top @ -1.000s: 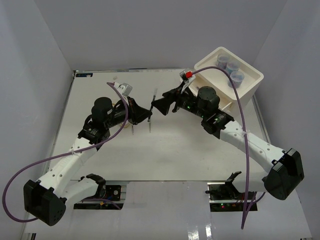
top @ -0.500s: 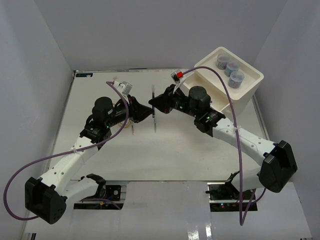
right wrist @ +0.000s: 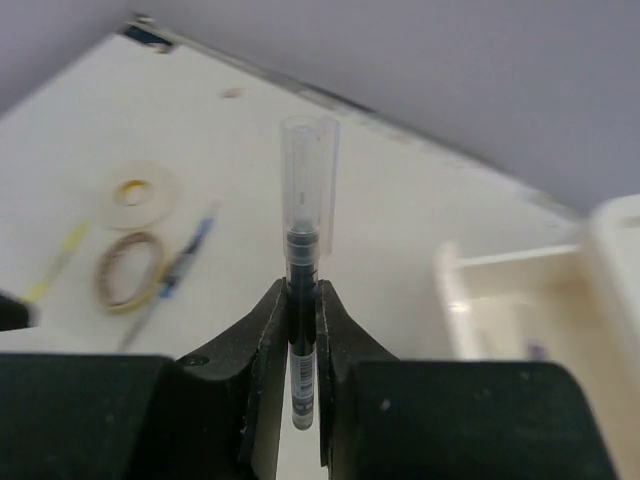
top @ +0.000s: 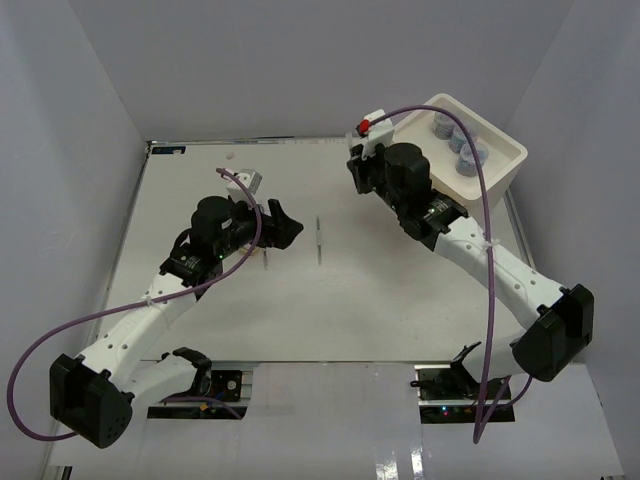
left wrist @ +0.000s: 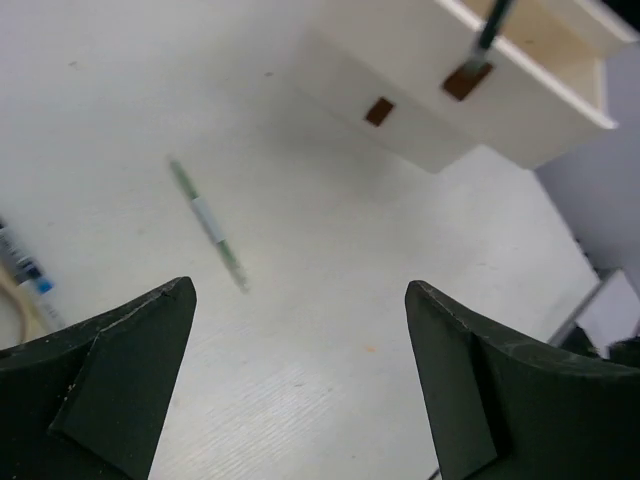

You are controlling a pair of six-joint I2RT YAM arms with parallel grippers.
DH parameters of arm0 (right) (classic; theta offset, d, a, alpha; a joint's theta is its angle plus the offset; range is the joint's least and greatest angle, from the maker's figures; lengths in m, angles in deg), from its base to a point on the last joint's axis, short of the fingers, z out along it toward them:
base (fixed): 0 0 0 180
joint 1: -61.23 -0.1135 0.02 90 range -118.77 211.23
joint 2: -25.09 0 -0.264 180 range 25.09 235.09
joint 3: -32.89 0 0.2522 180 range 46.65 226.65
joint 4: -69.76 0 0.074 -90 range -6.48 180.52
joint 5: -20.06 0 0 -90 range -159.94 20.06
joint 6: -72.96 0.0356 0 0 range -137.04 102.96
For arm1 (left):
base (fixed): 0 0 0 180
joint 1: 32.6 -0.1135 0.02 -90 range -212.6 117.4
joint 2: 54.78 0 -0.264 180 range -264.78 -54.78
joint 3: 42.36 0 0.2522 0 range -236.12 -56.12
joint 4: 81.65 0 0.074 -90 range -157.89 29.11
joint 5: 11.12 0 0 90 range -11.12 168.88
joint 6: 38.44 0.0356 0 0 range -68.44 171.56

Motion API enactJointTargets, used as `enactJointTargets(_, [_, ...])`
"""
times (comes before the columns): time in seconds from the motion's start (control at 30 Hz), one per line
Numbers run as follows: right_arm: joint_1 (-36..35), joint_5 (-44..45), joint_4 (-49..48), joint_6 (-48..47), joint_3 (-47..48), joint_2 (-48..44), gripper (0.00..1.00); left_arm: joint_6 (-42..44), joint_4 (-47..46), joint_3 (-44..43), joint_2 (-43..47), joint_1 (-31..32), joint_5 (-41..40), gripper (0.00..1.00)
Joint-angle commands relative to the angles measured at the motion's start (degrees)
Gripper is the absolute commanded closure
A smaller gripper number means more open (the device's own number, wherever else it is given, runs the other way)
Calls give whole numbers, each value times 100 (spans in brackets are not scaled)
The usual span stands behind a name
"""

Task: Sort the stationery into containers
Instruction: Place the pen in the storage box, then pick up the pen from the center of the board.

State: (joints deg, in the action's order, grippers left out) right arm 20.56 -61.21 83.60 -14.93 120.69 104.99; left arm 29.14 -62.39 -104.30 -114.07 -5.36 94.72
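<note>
My right gripper [right wrist: 302, 300] is pressed tight on a slim dark pen with a clear plastic cap [right wrist: 303, 215], which stands upright with the cap above my fingers. Off to the right of that gripper is the large white cube-shaped box with drawers [top: 500, 172], and one drawer [right wrist: 497, 300] is pulled out. I judge this pen is headed for it but has not been dropped in yet. Three small round grey-blue jars [top: 460, 138] sit in a row in the box's recessed top, so that part of the sorting looks finished. My left gripper [left wrist: 298, 298] hangs spread wide and holds nothing. On the white table [top: 400, 290], below and a little ahead of its fingers, lies a thin green-and-white pen [left wrist: 207, 222], apart from everything else. It looks like the nearest pick for that arm. Far ahead and to the left of my right fingers a cluster waits on the table: a flat white tape ring [right wrist: 155, 200], a tan roll of tape [right wrist: 102, 270], and a blue pen [right wrist: 190, 250] just beside the roll, though I cannot tell if they touch. A yellow pen [right wrist: 60, 262] lies further left. By my count the jars are sorted, one pen is in hand, and at least five items remain.
</note>
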Motion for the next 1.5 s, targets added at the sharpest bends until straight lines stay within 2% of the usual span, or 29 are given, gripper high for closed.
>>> enactJointTargets(0.0, [347, 1753, 932, -1815, 541, 87, 92, 404, 855, -261, 67, -17, -1377, 3])
enactJointTargets(0.1, [576, 2307, 1187, -2484, 743, 236, 92, 571, 1172, -262, -65, -114, -1959, 2])
enactJointTargets(0.23, [858, 2458, 1513, -2846, 884, 535, 90, 580, 1340, -200, -241, -272, -2137, 2])
enactJointTargets(0.33, [937, 2467, 1548, -2927, 814, 728, 81, 528, 1358, -165, -364, -351, -2085, 2])
enactJointTargets(0.37, [946, 2475, 1548, -2962, 779, 807, 66, 510, 1384, -182, -425, -386, -2085, 2])
enactJointTargets(0.47, [955, 2528, 1548, -2909, 761, 887, 39, 457, 1463, -288, -557, -483, -2032, 2])
enactJointTargets(0.7, [946, 1677, 1557, -2304, 673, 168, 28, 326, 1665, -920, -1365, -606, -2102, 2])
enactJointTargets(0.9, [946, 597, 934, -1742, -327, -1142, 19, 211, 1920, -2001, -2779, -685, -2374, 2])
enactJointTargets(1.13, [946, -134, 195, -1152, -1795, -2495, 17, 202, 2165, -3415, -4537, -923, -2576, 20])
enactJointTargets(1.3, [955, -240, 63, -976, -2463, -2865, 15, 299, 2403, -4460, -5758, -940, -2770, 30])
enactJointTargets(1.47, [946, -346, 63, -932, -2719, -3015, 14, 255, 2667, -4867, -6410, -967, -2805, 39])
